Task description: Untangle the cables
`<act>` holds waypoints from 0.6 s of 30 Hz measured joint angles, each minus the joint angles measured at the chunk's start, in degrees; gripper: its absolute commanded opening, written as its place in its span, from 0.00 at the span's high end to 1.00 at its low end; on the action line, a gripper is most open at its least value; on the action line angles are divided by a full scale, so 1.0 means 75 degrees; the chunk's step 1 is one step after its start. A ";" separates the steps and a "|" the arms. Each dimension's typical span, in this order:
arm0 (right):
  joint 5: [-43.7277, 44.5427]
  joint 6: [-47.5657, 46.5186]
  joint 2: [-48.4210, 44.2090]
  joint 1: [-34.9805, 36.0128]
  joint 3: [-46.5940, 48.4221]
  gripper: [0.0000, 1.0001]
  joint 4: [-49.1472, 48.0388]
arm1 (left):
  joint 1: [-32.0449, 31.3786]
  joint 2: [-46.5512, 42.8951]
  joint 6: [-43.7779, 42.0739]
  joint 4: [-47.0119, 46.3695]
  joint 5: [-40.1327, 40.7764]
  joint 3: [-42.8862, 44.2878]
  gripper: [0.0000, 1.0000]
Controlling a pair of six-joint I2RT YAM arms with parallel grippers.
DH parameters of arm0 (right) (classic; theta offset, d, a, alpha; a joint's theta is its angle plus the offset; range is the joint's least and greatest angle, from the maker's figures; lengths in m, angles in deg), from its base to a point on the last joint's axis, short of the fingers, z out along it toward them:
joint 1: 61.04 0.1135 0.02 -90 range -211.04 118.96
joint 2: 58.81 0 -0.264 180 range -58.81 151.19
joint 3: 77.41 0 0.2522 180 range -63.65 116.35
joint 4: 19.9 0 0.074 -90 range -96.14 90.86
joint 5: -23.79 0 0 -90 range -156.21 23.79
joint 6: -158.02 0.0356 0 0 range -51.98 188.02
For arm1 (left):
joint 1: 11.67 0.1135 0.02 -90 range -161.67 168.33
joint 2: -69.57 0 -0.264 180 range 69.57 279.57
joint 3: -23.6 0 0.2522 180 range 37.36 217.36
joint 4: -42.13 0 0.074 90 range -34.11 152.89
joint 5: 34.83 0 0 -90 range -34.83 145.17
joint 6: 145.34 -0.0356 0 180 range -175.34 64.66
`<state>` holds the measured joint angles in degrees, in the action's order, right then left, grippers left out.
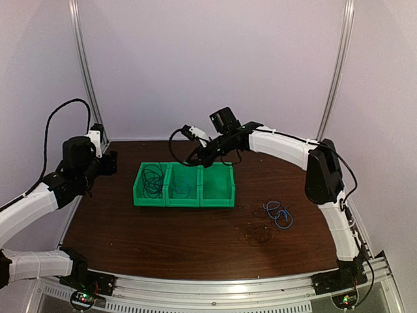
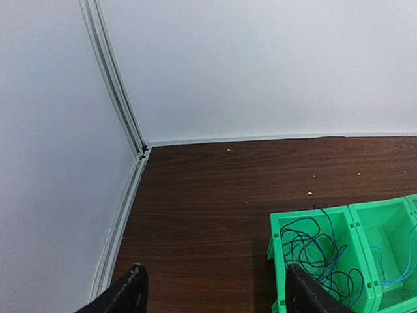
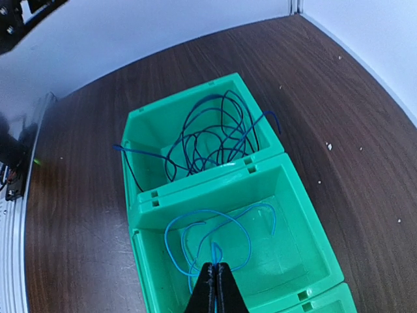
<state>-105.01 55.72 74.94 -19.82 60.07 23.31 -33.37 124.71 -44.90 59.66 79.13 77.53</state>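
Four cables in view. One dark cable is a loose tangle in the end bin, upper middle of the right wrist view, with a couple of strands hanging over the bin's rim. In the top view it sits left of centre. The light blue cable lies looped in the middle bin, lower centre of the right wrist view, and its strands run up to the tips of the right gripper. That gripper's jaws are pressed together and look pinched on the light blue cable. A third, loose blue cable lies curled on the table, right of centre in the top view, well apart from the bins.

The green bins are three joined in a row at frame centre. The right gripper hovers over the middle one at its far rim.

The left gripper is at the left edge of the top view, near the table's back corner, away from the bins. Its jaws are wide apart with nothing between them, and both fingers show at the bottom of the left wrist view.
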 measured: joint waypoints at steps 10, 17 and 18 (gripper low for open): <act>0.1606 -0.0440 0.0839 0.0592 0.0391 0.83 0.0210 | 0.0000 -0.0020 -0.0006 -0.0035 -0.0047 0.0000 0.28; 0.2267 -0.0615 0.0769 0.0813 0.0452 0.62 0.0335 | 0.0000 -0.0020 -0.0006 -0.0035 -0.0122 0.0000 0.28; 0.2378 -0.0653 0.0679 0.0801 0.0344 0.61 0.0361 | 0.0000 -0.0020 -0.0006 -0.0035 -0.0134 0.0000 0.28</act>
<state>-87.18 50.83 80.03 -13.81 62.65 26.02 -33.37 124.55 -44.94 59.40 78.13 77.53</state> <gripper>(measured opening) 0.345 0.723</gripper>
